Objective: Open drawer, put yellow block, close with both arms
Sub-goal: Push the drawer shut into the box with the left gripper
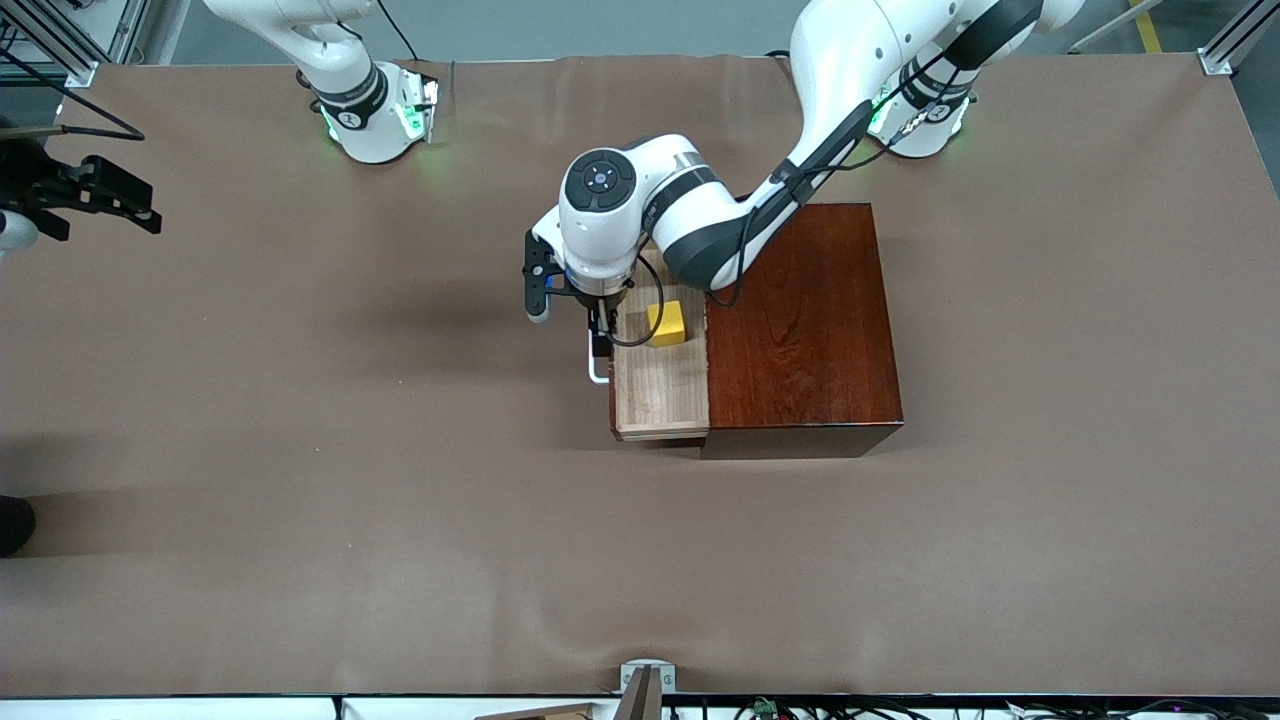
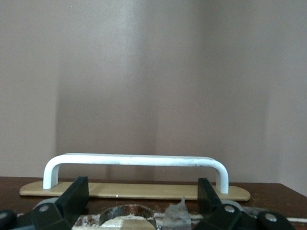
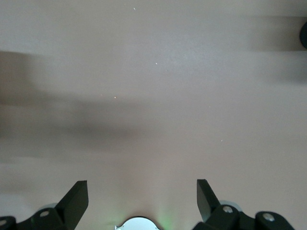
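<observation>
The drawer (image 1: 660,395) stands pulled out of the dark mahogany box (image 1: 805,330) toward the right arm's end of the table. The yellow block (image 1: 667,324) lies inside the pale tray, near the box. The white handle (image 1: 597,372) is on the drawer's front and also shows in the left wrist view (image 2: 136,160). My left gripper (image 1: 600,338) hangs over the drawer's front rim, just above the handle, open and empty (image 2: 141,191). The block is hidden in the left wrist view. My right gripper (image 1: 145,212) waits open over bare table at the right arm's end (image 3: 142,191).
The brown table cloth (image 1: 400,500) covers the whole table. The left arm's forearm (image 1: 720,225) lies over the box's corner that is farthest from the front camera. The arm bases (image 1: 375,110) glow green at the table's edge.
</observation>
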You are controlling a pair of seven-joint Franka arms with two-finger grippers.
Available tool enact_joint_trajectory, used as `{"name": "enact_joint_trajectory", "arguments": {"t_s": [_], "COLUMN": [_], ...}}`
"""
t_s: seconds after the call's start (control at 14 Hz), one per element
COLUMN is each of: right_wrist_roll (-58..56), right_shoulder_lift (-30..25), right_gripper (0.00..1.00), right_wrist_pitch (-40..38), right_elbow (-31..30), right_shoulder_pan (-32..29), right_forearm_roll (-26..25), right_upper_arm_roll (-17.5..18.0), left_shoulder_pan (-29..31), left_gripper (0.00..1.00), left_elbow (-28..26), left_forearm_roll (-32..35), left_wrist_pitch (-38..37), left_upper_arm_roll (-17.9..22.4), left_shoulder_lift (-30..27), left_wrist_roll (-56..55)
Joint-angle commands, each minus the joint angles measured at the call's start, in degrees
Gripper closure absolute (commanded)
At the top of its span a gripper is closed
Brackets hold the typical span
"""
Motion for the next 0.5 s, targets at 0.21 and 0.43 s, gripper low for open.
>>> {"name": "enact_joint_trajectory", "arguments": {"t_s": [0.21, 0.43], "right_wrist_roll": [-0.9, -0.8], "right_shoulder_lift": [0.0, 0.5], "right_gripper": [0.00, 0.00], "right_wrist_pitch": [3.3, 2.7], "right_elbow": [-1.2, -0.3], "right_shoulder_pan": [0.3, -0.1], "right_forearm_roll": [-0.2, 3.3], "right_upper_arm_roll": [0.1, 0.0], "left_shoulder_pan": [0.7, 0.8], "left_gripper": [0.00, 0.00], "left_elbow": [0.4, 0.4], "left_forearm_roll": [5.7, 6.4], "left_wrist_pitch": [-16.6, -20.8], "left_upper_arm_roll": [2.7, 2.7], "left_shoulder_lift": [-2.3, -2.3], "left_wrist_roll": [0.4, 0.6]}}
